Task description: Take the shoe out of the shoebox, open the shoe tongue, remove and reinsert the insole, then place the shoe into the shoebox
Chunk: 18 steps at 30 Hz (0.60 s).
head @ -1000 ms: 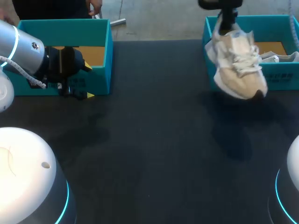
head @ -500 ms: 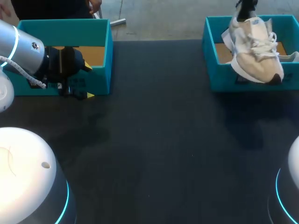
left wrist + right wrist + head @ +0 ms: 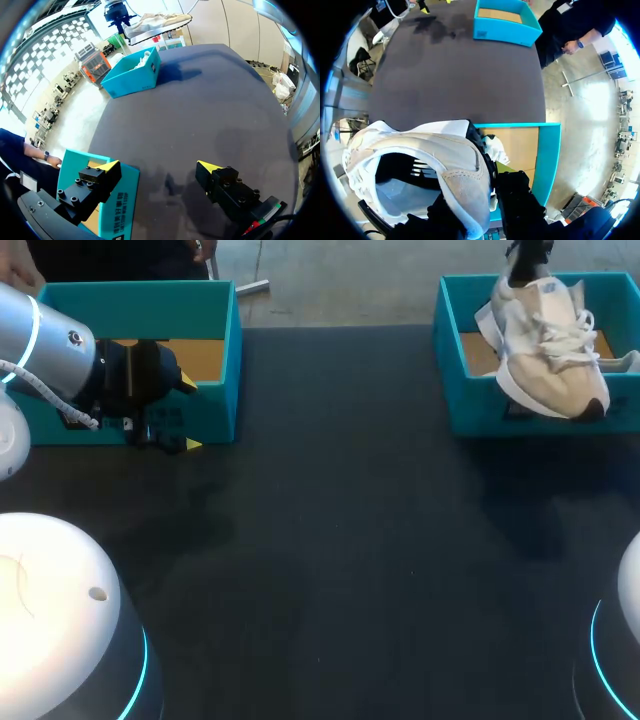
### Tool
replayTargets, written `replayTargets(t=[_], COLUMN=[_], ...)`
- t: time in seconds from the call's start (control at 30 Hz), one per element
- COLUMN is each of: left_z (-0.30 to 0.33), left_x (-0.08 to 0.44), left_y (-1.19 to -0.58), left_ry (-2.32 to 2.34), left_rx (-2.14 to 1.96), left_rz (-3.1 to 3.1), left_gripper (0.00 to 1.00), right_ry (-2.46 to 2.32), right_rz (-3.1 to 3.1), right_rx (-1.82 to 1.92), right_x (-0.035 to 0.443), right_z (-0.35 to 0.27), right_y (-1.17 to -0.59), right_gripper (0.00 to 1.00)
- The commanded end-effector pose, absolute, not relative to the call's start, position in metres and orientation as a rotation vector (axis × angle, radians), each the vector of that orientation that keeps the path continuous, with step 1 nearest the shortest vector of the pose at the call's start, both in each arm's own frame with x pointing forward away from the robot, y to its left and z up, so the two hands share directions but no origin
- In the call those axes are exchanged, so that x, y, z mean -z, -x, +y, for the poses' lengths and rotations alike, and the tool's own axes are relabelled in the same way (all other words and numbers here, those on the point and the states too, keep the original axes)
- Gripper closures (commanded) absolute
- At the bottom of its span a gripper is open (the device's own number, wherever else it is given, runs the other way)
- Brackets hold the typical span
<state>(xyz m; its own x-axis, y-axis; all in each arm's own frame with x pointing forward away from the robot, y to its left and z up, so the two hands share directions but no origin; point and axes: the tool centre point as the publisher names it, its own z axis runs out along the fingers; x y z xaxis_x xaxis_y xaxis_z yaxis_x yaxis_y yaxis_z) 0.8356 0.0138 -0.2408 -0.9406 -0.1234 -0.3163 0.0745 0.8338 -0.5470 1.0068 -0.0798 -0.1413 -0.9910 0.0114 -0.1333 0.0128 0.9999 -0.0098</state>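
- Your right claw [image 3: 527,258] is clamped on the shoe [image 3: 545,350] at the heel. In the right wrist view the heel wall is pinched between the two fingers, one inside the collar and one pressed against the outside.
- The shoe is beige and white with white laces. It is held about level, sole down, over the shoebox [image 3: 452,400], which sits at the far right of the counter [image 3: 340,540].
- In the head view the toe crosses the shoebox's near wall. In the left wrist view the shoe [image 3: 155,22] shows above the shoebox [image 3: 131,77], apart from its rim.
- In the right wrist view you look straight down into the shoe's opening [image 3: 415,175], with the shoebox's brown floor just beyond the heel.
- White paper [image 3: 620,362] lies crumpled inside the shoebox, on the side under the shoe.
- Your left claw [image 3: 157,166] is spread wide and has hold of nothing.
- It is raised over the far left of the counter, by the other box [image 3: 130,300], a teal one like the shoebox. One finger is over that box's near corner and the other is over the counter just beside it. You cannot tell whether either finger touches the box.
- The two boxes stand well apart, at opposite far sides of the counter.
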Motion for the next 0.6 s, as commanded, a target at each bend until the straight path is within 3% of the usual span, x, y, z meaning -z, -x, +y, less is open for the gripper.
replayTargets(t=[0.03,0.6], left_z=[0.014,0.014], left_x=[0.241,0.241], left_y=[-0.835,-0.835], left_ry=[0.037,0.037], left_rx=[0.812,0.812], left_rz=[2.675,2.675], left_gripper=[0.00,0.00], right_ry=[-0.018,-0.058], right_rz=[3.007,3.027], right_rx=[0.014,0.065], right_x=[0.140,0.144], right_z=[-0.080,-0.164], right_y=[-1.006,-1.060], right_gripper=[1.00,1.00])
